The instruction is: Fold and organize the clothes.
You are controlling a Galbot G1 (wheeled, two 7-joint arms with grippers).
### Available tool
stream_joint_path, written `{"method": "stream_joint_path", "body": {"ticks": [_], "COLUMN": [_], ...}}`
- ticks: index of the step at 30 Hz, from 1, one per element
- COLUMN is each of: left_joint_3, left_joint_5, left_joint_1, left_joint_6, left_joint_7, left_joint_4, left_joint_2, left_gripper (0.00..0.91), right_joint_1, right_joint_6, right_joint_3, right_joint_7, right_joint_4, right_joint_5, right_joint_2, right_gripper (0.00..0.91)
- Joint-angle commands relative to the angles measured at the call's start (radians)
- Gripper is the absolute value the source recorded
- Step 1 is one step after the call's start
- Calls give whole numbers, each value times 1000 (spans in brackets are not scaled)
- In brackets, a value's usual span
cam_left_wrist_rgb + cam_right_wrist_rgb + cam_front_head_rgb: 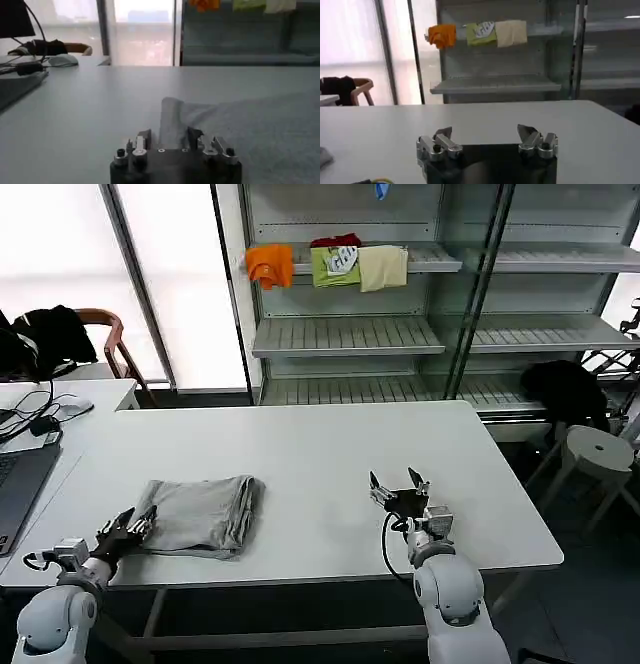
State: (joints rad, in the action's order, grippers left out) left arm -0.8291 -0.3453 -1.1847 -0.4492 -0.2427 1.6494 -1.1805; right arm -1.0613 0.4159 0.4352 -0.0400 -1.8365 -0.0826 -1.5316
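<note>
Folded grey shirt (200,515) on white bench (310,464), left gripper (133,526) at its corner.

Head view: shirt lies folded on the bench's left half; left gripper sits at its near-left corner; right gripper (399,485) hovers over bare bench, well apart from the shirt, fingers spread with nothing between. Shelf unit (350,334) behind the bench carries orange, green and cream cloths (330,264); laptop (18,484) on an adjoining desk at far left. Left wrist view: fingers (141,141) stand slightly apart, a raised fold of the shirt (175,120) between them; actual grip cannot be told. Right wrist view: fingers (442,135) wide apart above bare bench.
</note>
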Motion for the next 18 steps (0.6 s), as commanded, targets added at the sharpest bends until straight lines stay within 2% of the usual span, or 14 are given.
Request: {"method": "stream_joint_path", "body": {"ticks": [1,5,13,17,18], "left_joint_3": [8,11,-18,-94,-117], "left_joint_5": [-38,-64,-92,-57,-22], "left_joint_1": [-3,-1,-1,21,31], "left_joint_6": [-51,-51,29,47,52], "left_joint_7": [-6,4,26,4,-6], "left_joint_4": [8,13,42,29,14], "left_joint_2": [-6,-10,-4,47,83], "left_gripper": [10,10,0,0,0], "right_joint_1": [-1,-4,-6,-8,-8], "right_joint_6": [-2,-2,0,2,2], "right_joint_3": [1,2,1,2,2], "right_joint_7": [2,4,7,6,5], "right_joint_4": [1,-4,-16,-26,-29], "right_joint_5": [1,1,0,-1,-2], "right_joint_2": [-1,-1,1,8,11], "right_gripper": [907,907,907,907,907]}}
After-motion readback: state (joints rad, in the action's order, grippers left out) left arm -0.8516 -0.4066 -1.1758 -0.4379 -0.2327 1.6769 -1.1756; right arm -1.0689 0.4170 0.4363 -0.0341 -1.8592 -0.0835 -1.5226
